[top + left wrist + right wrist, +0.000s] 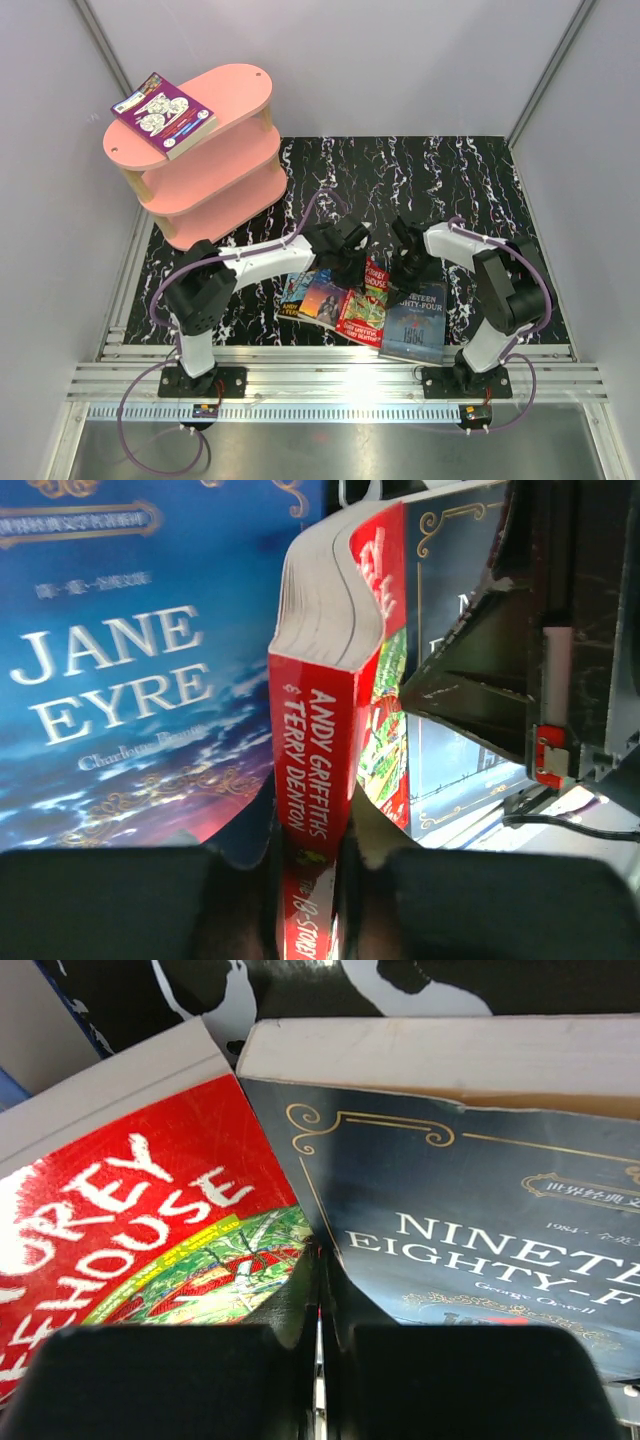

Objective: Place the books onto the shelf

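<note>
The pink shelf stands at the back left with the purple-covered book on its top board. The other books lie overlapping on the mat: blue-yellow Treehouse, Jane Eyre, red Treehouse and Nineteen Eighty-Four. My left gripper is shut on the red Treehouse book's spine. My right gripper is shut, low over the seam between the red book and Nineteen Eighty-Four; whether it pinches a cover edge is unclear.
A black marbled mat covers the table inside grey walls. A metal rail runs along the near edge by both arm bases. The two grippers sit close together over the pile of books.
</note>
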You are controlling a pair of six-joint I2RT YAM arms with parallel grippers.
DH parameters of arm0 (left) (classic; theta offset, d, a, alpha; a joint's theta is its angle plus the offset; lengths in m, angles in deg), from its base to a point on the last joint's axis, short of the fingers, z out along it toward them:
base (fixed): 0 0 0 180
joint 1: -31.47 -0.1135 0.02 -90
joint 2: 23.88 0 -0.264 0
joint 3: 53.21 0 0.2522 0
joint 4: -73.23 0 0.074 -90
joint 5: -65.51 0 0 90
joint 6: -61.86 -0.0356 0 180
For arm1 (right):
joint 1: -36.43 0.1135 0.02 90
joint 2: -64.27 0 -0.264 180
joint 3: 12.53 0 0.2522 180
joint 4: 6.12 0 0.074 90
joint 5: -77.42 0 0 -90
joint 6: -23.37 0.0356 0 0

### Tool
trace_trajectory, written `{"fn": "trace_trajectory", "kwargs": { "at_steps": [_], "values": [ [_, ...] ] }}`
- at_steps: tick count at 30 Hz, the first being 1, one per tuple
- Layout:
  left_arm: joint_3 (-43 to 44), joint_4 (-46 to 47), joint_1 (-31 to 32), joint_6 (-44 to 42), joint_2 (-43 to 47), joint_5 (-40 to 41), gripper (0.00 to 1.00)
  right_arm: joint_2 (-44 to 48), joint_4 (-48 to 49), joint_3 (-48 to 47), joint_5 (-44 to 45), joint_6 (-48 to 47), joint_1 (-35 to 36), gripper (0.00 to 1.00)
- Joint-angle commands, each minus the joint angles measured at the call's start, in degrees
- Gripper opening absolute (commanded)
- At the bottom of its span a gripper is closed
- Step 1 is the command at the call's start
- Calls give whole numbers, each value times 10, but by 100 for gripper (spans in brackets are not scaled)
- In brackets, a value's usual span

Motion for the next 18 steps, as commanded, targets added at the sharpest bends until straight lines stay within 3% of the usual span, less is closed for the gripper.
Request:
{"fn": "trace_trajectory", "kwargs": {
  "at_steps": [1,3,5,6,7,8,10,14,18],
  "values": [
    [10,-50,6,-9,-9,37,0,-4,39,30,56,-5,12,0],
    [16,-56,6,-7,13,39,0,11,19,21,65,-6,11,0],
    [39,-80,6,-8,32,46,0,49,-3,5,77,-5,11,7],
    [52,-93,6,-9,44,50,0,65,-32,-19,80,-1,12,19],
    [66,-121,6,-14,66,60,0,102,-49,-34,86,2,11,59],
    [105,-137,6,-16,79,68,0,120,-69,-54,104,5,11,78],
    [160,-195,-8,-25,98,92,0,167,-127,-123,122,15,11,100],
    [327,-287,-72,-52,127,114,0,214,-209,-246,169,16,11,100],
    [548,-311,-228,-69,118,44,0,242,-245,-309,171,8,12,100]
  ]
}}
